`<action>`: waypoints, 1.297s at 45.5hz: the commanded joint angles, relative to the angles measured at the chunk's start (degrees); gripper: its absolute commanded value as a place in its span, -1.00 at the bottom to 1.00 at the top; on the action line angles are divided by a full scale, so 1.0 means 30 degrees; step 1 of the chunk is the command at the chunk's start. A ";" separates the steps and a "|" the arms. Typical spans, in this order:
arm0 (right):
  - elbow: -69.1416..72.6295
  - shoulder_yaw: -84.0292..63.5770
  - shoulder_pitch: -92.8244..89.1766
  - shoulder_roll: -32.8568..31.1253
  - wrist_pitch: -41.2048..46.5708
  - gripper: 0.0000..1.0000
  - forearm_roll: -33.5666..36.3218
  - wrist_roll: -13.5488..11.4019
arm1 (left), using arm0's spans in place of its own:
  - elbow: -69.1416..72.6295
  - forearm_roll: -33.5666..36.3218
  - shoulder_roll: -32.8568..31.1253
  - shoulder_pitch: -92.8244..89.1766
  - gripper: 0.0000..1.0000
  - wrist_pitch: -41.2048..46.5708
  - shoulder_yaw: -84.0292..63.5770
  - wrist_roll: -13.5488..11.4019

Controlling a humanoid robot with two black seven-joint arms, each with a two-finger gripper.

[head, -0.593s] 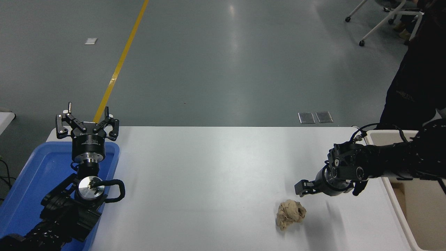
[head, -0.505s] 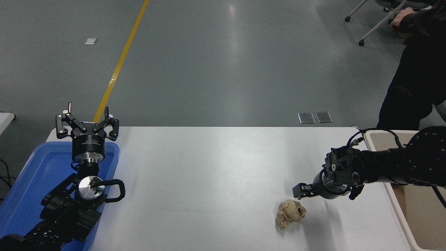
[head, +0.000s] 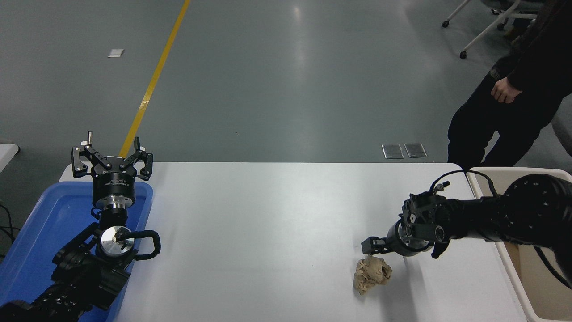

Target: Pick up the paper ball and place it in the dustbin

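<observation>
Reaching stage: right gripper (head: 373, 246) just above the paper ball's (head: 372, 274) far edge, near right on the table (head: 268, 214); finger spread impossible to tell. Next, probably a descent and clamp, then rightward to the dustbin (head: 505, 259) (left gripper (head: 111, 154) parked, spread, far left).

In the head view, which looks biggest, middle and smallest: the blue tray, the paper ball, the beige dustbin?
1. Blue tray, though partly hidden by the left arm.
2. Dustbin, cut off by the picture's edge, so its rank against the tray is unsure.
3. Paper ball, clearly smallest.
</observation>
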 commanded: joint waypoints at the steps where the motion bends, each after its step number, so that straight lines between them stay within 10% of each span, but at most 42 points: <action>1: 0.5083 -0.0184 0.6244 -0.2546 0.0976 1.00 0.0464 -0.0073 | 0.0008 -0.0028 0.0001 0.0001 0.98 0.0005 -0.0018 0.0002; 31: 1.4550 -0.3934 1.9728 -0.7852 0.4874 1.00 0.2457 -0.0073 | 0.0009 -0.0028 0.0030 0.0001 0.98 0.0005 -0.0019 -0.0027; 41: 1.5168 -0.3701 1.7710 -0.6126 0.4465 1.00 0.5972 0.0015 | 0.0009 -0.0028 0.0030 0.0001 0.98 0.0005 -0.0019 -0.0027; 59: 1.3471 -0.2061 0.9332 -0.1935 -0.2066 1.00 0.5242 0.0044 | 0.0009 -0.0028 0.0030 0.0001 0.98 -0.0024 0.0011 0.0002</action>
